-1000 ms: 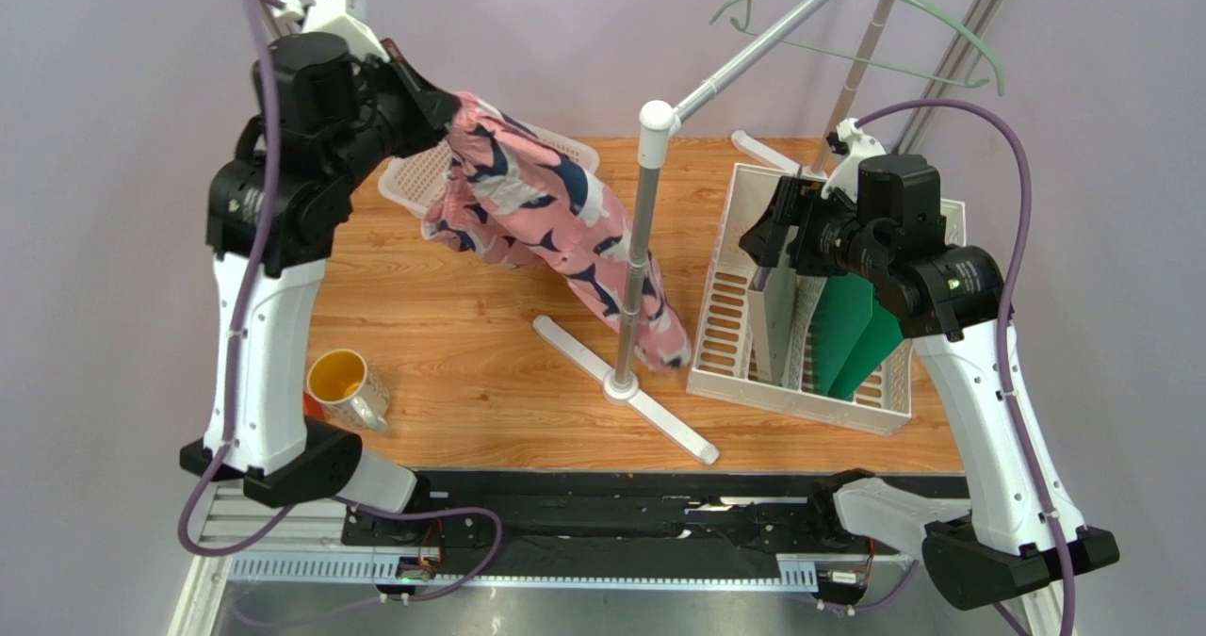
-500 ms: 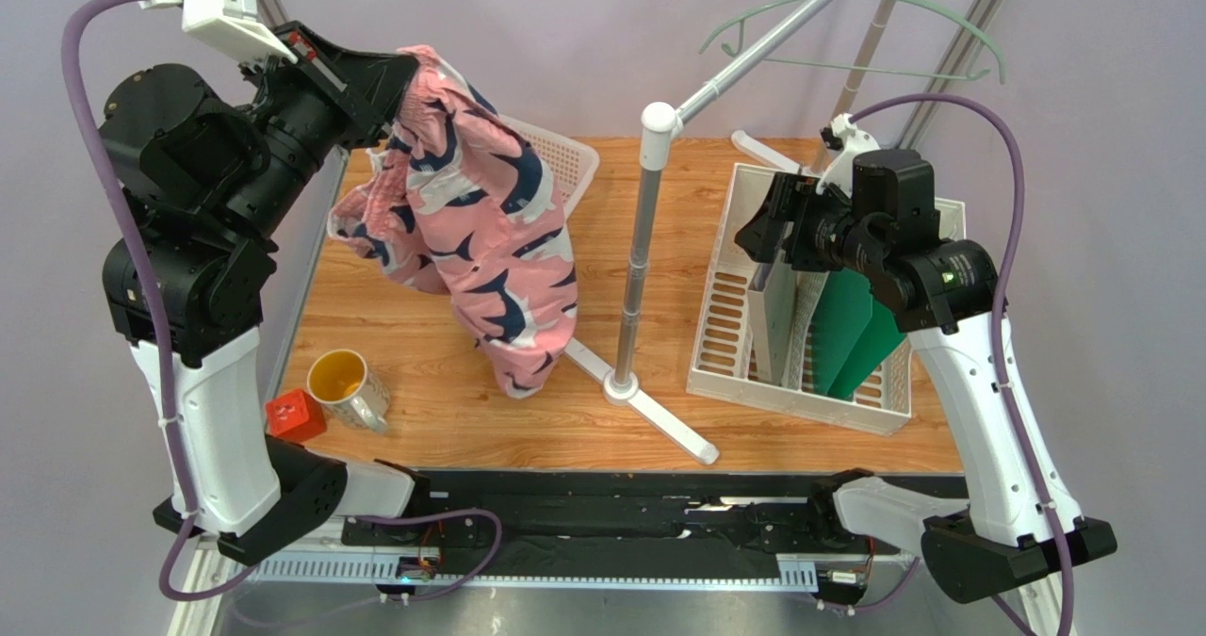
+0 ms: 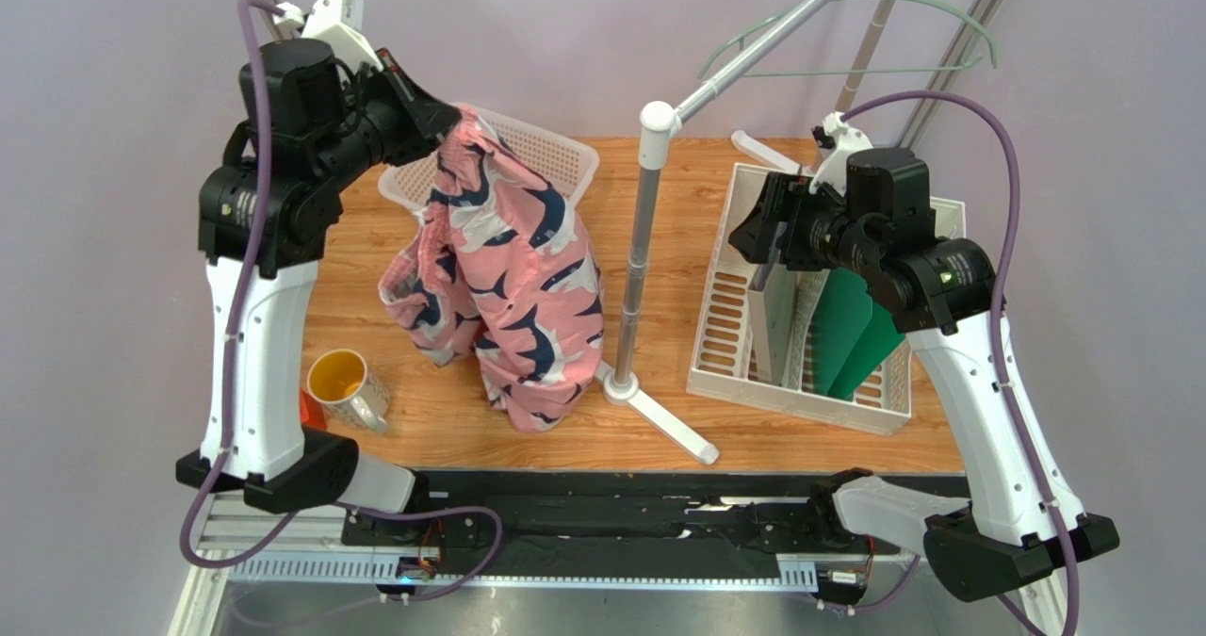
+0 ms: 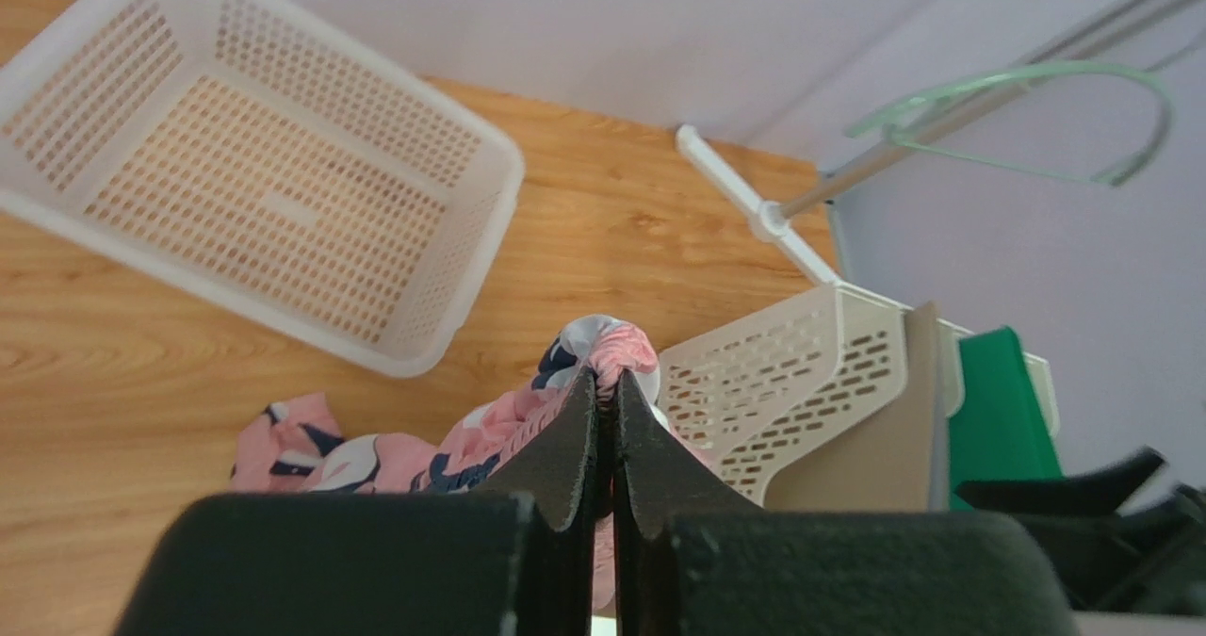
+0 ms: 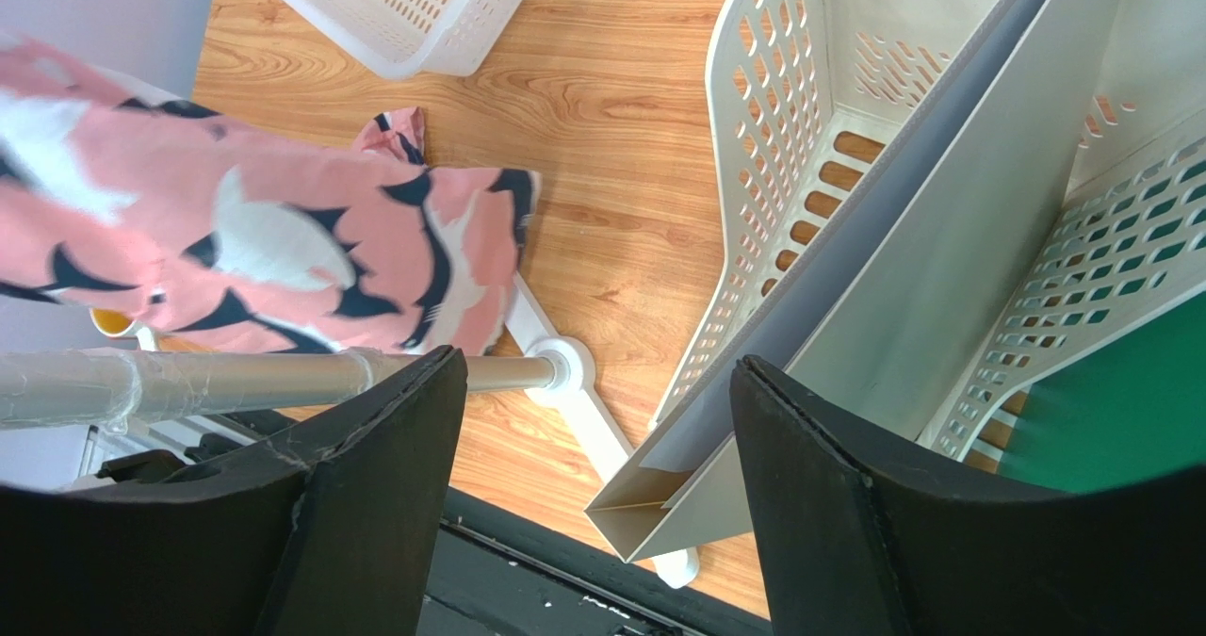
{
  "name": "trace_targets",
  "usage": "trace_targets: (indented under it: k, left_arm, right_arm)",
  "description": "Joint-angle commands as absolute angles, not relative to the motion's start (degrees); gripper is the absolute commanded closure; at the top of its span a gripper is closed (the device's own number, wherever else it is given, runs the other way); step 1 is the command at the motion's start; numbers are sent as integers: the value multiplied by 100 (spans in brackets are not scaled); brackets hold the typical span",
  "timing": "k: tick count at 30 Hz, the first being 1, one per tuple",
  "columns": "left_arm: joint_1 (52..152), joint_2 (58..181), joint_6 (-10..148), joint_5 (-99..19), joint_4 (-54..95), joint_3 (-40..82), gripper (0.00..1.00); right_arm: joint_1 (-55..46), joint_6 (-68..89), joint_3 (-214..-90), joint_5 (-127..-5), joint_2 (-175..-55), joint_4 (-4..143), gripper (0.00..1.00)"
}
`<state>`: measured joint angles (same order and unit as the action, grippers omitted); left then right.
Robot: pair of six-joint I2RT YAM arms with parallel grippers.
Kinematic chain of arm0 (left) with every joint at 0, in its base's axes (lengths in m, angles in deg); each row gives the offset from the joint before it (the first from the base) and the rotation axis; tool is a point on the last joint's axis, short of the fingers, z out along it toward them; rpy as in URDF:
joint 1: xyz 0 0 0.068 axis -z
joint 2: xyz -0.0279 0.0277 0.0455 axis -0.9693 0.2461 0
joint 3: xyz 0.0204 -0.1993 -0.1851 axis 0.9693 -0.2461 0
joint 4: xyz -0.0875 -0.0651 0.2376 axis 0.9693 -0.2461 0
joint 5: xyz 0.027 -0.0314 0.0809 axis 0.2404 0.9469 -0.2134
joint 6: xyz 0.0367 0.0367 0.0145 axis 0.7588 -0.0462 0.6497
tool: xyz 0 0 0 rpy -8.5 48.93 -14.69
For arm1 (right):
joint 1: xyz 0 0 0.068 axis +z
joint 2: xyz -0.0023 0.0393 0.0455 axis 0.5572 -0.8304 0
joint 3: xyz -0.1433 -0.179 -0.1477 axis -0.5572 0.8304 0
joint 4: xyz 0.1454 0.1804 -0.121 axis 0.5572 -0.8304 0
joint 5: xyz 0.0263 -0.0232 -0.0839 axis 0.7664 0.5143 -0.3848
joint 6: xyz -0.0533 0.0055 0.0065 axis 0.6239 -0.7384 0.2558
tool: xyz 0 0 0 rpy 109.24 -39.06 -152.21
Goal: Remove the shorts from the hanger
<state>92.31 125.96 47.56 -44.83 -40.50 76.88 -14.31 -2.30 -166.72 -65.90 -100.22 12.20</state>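
Note:
The pink shorts point(image 3: 503, 276) with navy and white shapes hang from my left gripper point(image 3: 436, 125), which is shut on their top edge above the table's left half. The bunched fabric point(image 4: 612, 358) shows pinched between the fingers in the left wrist view. The shorts also show in the right wrist view point(image 5: 269, 262). The pale mint-green hanger point(image 3: 864, 36) hangs bare on the grey rack pole at the back right and also shows in the left wrist view point(image 4: 1041, 113). My right gripper point(image 3: 757, 233) is open and empty above the white file rack.
A white basket point(image 3: 545, 149) lies at the back left. The rack's upright pole point(image 3: 633, 262) and its white cross feet point(image 3: 665, 417) stand mid-table. A white file rack point(image 3: 736, 318) with green folders point(image 3: 850, 332) stands at the right. A yellow-filled mug point(image 3: 343, 382) stands front left.
My left arm has swung the shorts up and leftward, then lowered them; they now hang left of the pole with their hem near the table. The right arm has barely moved.

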Motion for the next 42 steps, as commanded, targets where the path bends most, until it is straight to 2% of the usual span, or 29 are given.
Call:
trace_targets:
  k: [1, 5, 9, 15, 18, 21, 23, 25, 26, 27, 28, 29, 32, 37, 42]
  left_arm:
    - [9017, 12680, 4684, -4673, -4538, 7466, 100]
    - [8920, 12276, 4605, -5165, -4715, 6561, 100]
    - [8920, 11731, 4491, -5420, -4469, 4883, 100]
    - [8990, 11125, 4184, -4736, -3889, 2618, 100]
    - [9183, 10949, 4201, -4630, -3626, 1746, 100]
    - [9280, 11079, 4437, -4551, -3590, 1366, 100]
    - [9316, 11167, 4657, -4524, -3590, 1312, 89]
    - [9395, 11290, 4885, -4340, -3546, 1303, 67]
    - [9447, 11326, 4921, -4330, -3546, 1355, 53]
    - [9517, 11396, 4956, -4322, -3546, 1382, 25]
    - [9692, 11431, 4992, -4330, -3537, 1400, 16]
    - [9772, 11484, 5009, -4304, -3546, 1426, 11]
    - [10158, 11774, 5044, -4269, -3528, 1557, 3]
    - [10835, 12459, 5624, -4769, -3563, 2111, 1]
    - [11003, 12847, 6160, -4778, -3186, 1831, 1]
  right_arm:
    - [-1356, -88, -16822, -6688, -10012, 1368, 27]
    - [-1339, -149, -16822, -6653, -10039, 1403, 27]
    - [-1330, -167, -16804, -6591, -10047, 1395, 27]
    - [-1259, -210, -16734, -6530, -10074, 1368, 27]
    - [-1259, -228, -16690, -6504, -10056, 1368, 27]
    - [-1259, -246, -16638, -6451, -10065, 1377, 27]
    - [-1251, -290, -16620, -6424, -10056, 1377, 27]
    - [-1242, -290, -16620, -6398, -10065, 1359, 27]
    - [-1233, -290, -16620, -6398, -10074, 1351, 27]
    - [-1207, -298, -16620, -6415, -10074, 1351, 27]
    - [-1198, -272, -16611, -6415, -10082, 1342, 27]
    - [-1189, -272, -16585, -6415, -10065, 1342, 27]
    - [-1198, -246, -16567, -6433, -10074, 1350, 27]
    - [-1189, -228, -16523, -6494, -10012, 1359, 26]
    - [-1189, -167, -16418, -6617, -9898, 1377, 26]
